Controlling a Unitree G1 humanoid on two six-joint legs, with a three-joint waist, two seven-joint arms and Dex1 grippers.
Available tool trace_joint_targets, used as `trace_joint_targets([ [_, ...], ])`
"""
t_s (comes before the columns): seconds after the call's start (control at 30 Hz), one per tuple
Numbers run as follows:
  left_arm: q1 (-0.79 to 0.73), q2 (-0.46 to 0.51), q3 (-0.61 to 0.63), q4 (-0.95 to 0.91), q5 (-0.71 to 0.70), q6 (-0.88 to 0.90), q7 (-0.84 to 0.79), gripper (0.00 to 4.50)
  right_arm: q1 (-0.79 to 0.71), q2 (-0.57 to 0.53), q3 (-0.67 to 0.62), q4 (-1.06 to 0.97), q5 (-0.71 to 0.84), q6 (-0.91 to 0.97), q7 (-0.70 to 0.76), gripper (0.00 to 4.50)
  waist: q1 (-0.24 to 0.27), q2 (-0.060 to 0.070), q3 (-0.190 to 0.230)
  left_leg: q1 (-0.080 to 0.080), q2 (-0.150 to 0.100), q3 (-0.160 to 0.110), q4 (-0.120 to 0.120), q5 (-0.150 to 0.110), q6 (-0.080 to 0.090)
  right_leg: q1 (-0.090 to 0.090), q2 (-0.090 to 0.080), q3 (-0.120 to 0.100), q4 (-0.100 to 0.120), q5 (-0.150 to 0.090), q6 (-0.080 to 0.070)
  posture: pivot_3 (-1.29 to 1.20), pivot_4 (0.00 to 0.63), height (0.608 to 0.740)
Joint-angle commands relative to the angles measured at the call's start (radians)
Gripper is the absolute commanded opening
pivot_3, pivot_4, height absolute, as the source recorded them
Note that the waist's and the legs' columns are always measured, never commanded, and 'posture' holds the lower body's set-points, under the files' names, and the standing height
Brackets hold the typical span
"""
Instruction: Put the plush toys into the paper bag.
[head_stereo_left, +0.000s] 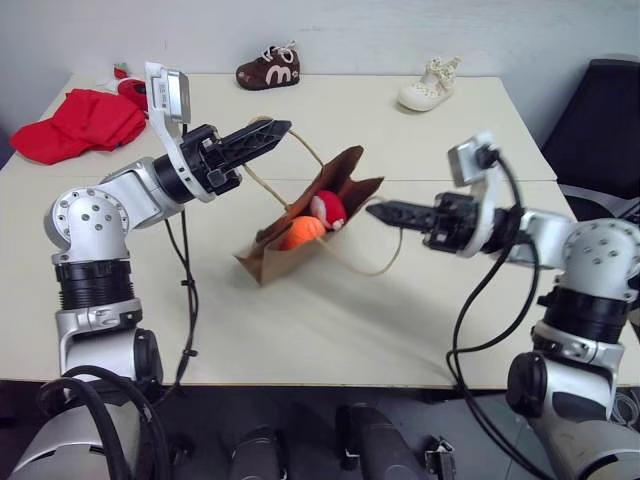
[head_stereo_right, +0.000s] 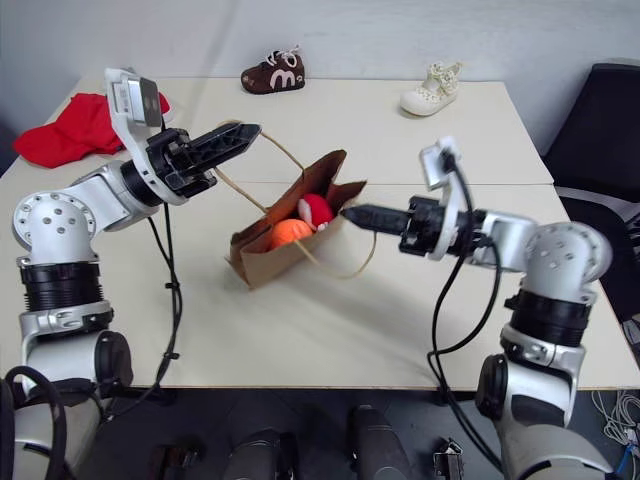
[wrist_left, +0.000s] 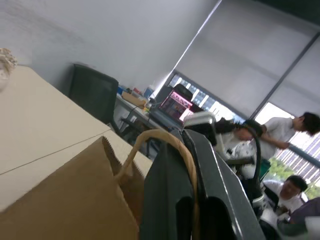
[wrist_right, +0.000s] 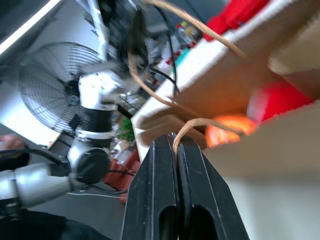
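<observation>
A brown kraft paper bag (head_stereo_left: 300, 240) is in the middle of a pale tabletop (head_stereo_left: 330, 340), with both plush toys already inside its mouth: the round orange toy (head_stereo_left: 301, 231) sits nearer the robot, and the small round red toy (head_stereo_left: 327, 209) rests touching it just beyond. The left gripper (head_stereo_left: 268, 134) is clenched on one thin twisted paper handle (head_stereo_left: 300, 140) and lifts it up and to the left, while the right gripper (head_stereo_left: 385, 211) is clamped shut on the other handle loop (head_stereo_left: 375, 262) at the right side of the mouth. Pulling the two handles apart likely serves to keep the mouth spread and to begin raising the bag so the toys slide deeper. The bag's long axis runs diagonally, from the near left to the far right, and its open, zigzag-edged mouth points up. Far off on the table, well apart from the bag, lie a red cloth (head_stereo_left: 75, 122) at the far left, a brown shoe (head_stereo_left: 268, 68) and a cream shoe (head_stereo_left: 430, 86).
</observation>
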Motion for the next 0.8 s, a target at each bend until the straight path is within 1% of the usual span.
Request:
trace_joint_targets([
  [0.03, -0.029, 0.072, -0.07, -0.009, 0.098, -0.069, -0.13, 0.0, -0.061, -0.003, -0.058, 0.061, 0.003, -0.001, -0.082, 0.02, 0.0, 0.0, 0.0, 0.0, 0.0, 0.0, 0.0, 0.0, 0.0, 0.0, 0.0, 0.0, 0.0, 0.0, 0.0, 0.0, 0.15, 0.74],
  [0.1, -0.018, 0.097, -0.117, -0.003, 0.161, -0.108, -0.174, 0.0, -0.069, 0.009, -0.056, 0.079, -0.009, -0.005, -0.118, 0.02, -0.001, 0.0, 0.0, 0.0, 0.0, 0.0, -0.001, 0.0, 0.0, 0.0, 0.0, 0.0, -0.001, 0.0, 0.0, 0.0, 0.15, 0.74],
  [0.2, -0.001, 0.108, -0.164, 0.01, 0.239, -0.175, -0.223, 0.0, -0.069, 0.035, -0.072, 0.099, -0.006, -0.02, -0.162, 0.02, -0.001, 0.0, 0.0, -0.001, 0.0, 0.001, -0.001, 0.0, 0.0, -0.001, 0.0, 0.001, -0.001, 0.0, 0.0, 0.0, 0.15, 0.74],
  [0.23, 0.005, 0.103, -0.174, 0.016, 0.268, -0.206, -0.224, 0.19, -0.067, 0.048, -0.088, 0.106, 0.005, -0.032, -0.168, 0.0, -0.001, 0.0, 0.0, -0.001, 0.0, 0.001, -0.001, 0.0, 0.0, -0.001, 0.0, 0.001, -0.001, 0.0, 0.0, 0.0, 0.15, 0.74],
  [0.27, 0.015, 0.092, -0.176, 0.018, 0.298, -0.265, -0.229, 0.38, -0.068, 0.062, -0.117, 0.114, 0.015, -0.043, -0.193, 0.19, -0.001, 0.0, 0.0, -0.001, 0.0, 0.001, -0.001, 0.0, 0.0, -0.001, 0.0, 0.0, -0.001, 0.0, 0.0, 0.0, 0.15, 0.74],
  [0.3, 0.023, 0.083, -0.175, 0.018, 0.318, -0.306, -0.233, 0.55, -0.068, 0.073, -0.138, 0.116, 0.024, -0.049, -0.213, 0.41, 0.0, 0.0, 0.0, -0.002, 0.0, 0.001, -0.001, 0.0, 0.0, -0.002, 0.0, 0.001, 0.0, 0.0, 0.0, 0.0, 0.15, 0.74],
  [0.37, 0.037, 0.093, -0.154, 0.006, 0.307, -0.292, -0.255, 1.19, -0.056, 0.051, -0.145, 0.077, 0.065, -0.039, -0.183, 0.95, 0.0, 0.0, 0.0, -0.003, 0.0, 0.001, -0.001, 0.0, 0.0, -0.003, 0.0, 0.001, 0.0, 0.0, 0.0, 0.0, 0.15, 0.74],
  [0.43, 0.077, 0.14, -0.122, -0.018, 0.284, -0.299, -0.338, 1.79, -0.04, 0.007, -0.164, 0.044, 0.134, -0.023, -0.121, 1.63, -0.002, 0.0, 0.0, -0.005, 0.0, 0.001, -0.001, 0.0, 0.0, -0.005, 0.0, 0.001, 0.001, 0.0, 0.0, 0.0, 0.15, 0.74],
  [0.5, 0.121, 0.196, -0.124, -0.016, 0.314, -0.342, -0.413, 2.39, -0.021, -0.038, -0.175, 0.045, 0.175, -0.007, -0.098, 2.3, -0.006, 0.0, 0.0, -0.011, 0.0, 0.001, 0.0, 0.0, 0.001, -0.012, 0.0, 0.001, 0.003, 0.0, 0.0, 0.0, 0.15, 0.74],
  [0.53, 0.134, 0.212, -0.129, -0.011, 0.33, -0.363, -0.431, 2.73, -0.013, -0.054, -0.173, 0.046, 0.186, -0.005, -0.095, 2.7, -0.006, 0.0, 0.0, -0.015, 0.0, 0.002, 0.001, 0.0, 0.001, -0.016, 0.0, 0.001, 0.008, 0.0, 0.0, 0.0, 0.15, 0.74],
  [0.57, 0.142, 0.23, -0.125, 0.002, 0.338, -0.37, -0.441, 3.01, 0.002, -0.079, -0.176, 0.052, 0.202, 0.001, -0.083, 3.0, -0.005, 0.0, 0.0, -0.015, 0.0, 0.002, 0.001, 0.0, 0.001, -0.017, 0.0, 0.001, 0.008, 0.0, 0.0, 0.0, 0.15, 0.74],
  [0.63, 0.152, 0.253, -0.104, 0.021, 0.342, -0.387, -0.453, 3.6, 0.053, -0.126, -0.173, 0.033, 0.219, -0.009, -0.039, 3.67, -0.003, 0.0, 0.0, -0.015, 0.0, 0.001, 0.002, 0.001, 0.001, -0.017, 0.0, 0.001, 0.004, 0.0, 0.0, 0.0, 0.15, 0.74],
  [0.7, 0.173, 0.268, -0.081, 0.024, 0.35, -0.425, -0.463, 4.26, 0.14, -0.162, -0.141, -0.027, 0.188, -0.071, 0.014, 4.41, 0.0, 0.0, 0.0, -0.015, 0.0, 0.001, 0.004, 0.0, 0.002, -0.016, 0.0, 0.001, 0.004, 0.0, 0.0, 0.0, 0.15, 0.74],
  [0.73, 0.185, 0.274, -0.075, 0.021, 0.354, -0.437, -0.467, 4.47, 0.185, -0.177, -0.116, -0.059, 0.161, -0.109, 0.043, 4.42, 0.002, 0.0, 0.0, -0.015, 0.0, 0.001, 0.004, 0.0, 0.002, -0.016, 0.0, 0.001, 0.004, 0.0, 0.0, 0.0, 0.15, 0.74],
  [0.77, 0.203, 0.284, -0.072, 0.013, 0.356, -0.436, -0.476, 4.47, 0.235, -0.196, -0.078, -0.093, 0.125, -0.154, 0.078, 4.42, 0.002, 0.0, 0.0, -0.015, 0.0, 0.001, 0.004, 0.0, 0.002, -0.016, 0.0, 0.001, 0.004, 0.0, 0.001, 0.0, 0.15, 0.74],
  [0.8, 0.252, 0.304, -0.081, -0.014, 0.375, -0.446, -0.487, 4.47, 0.313, -0.228, 0.01, -0.154, 0.032, -0.257, 0.135, 4.42, 0.002, 0.0, 0.0, -0.015, 0.0, 0.001, 0.004, 0.0, 0.003, -0.015, 0.0, 0.002, 0.003, 0.001, 0.001, 0.0, 0.15, 0.74],
])
